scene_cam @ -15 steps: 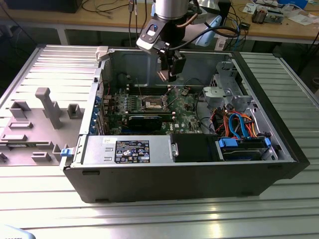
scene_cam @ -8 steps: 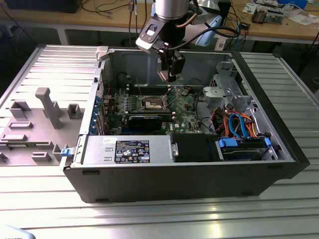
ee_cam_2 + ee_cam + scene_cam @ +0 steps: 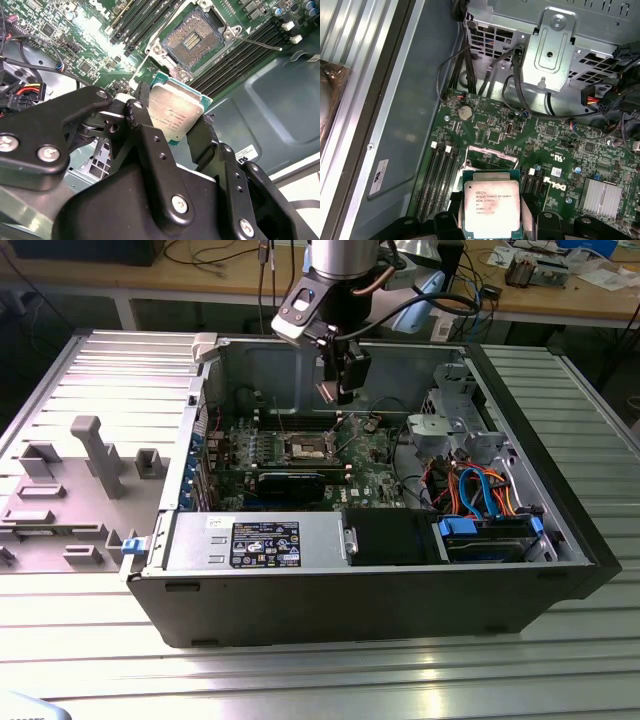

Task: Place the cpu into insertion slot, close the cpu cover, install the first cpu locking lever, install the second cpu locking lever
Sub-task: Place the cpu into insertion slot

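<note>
Gripper (image 3: 174, 120) is right up close in both wrist views, black fingers (image 3: 145, 135) pinching the cpu (image 3: 176, 110) by two opposite edges, silver top facing the cameras. So the chip's in the air over the motherboard (image 3: 370, 455) inside the open case (image 3: 400, 590), not down in the insertion slot (image 3: 192, 42). Socket looks bare, contacts showing, with a thin locking lever (image 3: 260, 44) sticking out loose beside it. Can't pick out the cpu cover for sure. My read: step one is underway, nothing finished. Seating, cover and both levers are all left.
</note>
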Available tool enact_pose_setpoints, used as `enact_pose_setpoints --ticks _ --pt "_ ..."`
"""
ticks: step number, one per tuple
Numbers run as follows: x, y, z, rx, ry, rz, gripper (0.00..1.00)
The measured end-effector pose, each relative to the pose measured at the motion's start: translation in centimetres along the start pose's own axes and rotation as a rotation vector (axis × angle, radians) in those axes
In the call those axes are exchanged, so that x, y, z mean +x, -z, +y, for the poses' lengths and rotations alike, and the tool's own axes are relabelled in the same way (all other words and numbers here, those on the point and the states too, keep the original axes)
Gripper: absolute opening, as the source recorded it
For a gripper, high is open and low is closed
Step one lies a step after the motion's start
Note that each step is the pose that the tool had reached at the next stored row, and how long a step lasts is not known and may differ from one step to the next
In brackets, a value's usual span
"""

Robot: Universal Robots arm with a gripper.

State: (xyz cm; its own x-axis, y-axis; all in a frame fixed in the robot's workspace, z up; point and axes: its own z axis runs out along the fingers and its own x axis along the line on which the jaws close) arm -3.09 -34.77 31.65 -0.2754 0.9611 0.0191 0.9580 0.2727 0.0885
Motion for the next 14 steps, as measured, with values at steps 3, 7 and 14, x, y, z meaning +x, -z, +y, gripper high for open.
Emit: enact_pose_setpoints --ticks 3,7,14 --pt "0.00 0.00 0.00 -0.0002 -0.010 -0.0009 0.55" --pt "0.00 0.00 0.00 -0.0005 -0.021 -0.0019 0.55" --pt "0.00 0.00 0.00 -0.0008 -0.039 -0.0034 0.55"
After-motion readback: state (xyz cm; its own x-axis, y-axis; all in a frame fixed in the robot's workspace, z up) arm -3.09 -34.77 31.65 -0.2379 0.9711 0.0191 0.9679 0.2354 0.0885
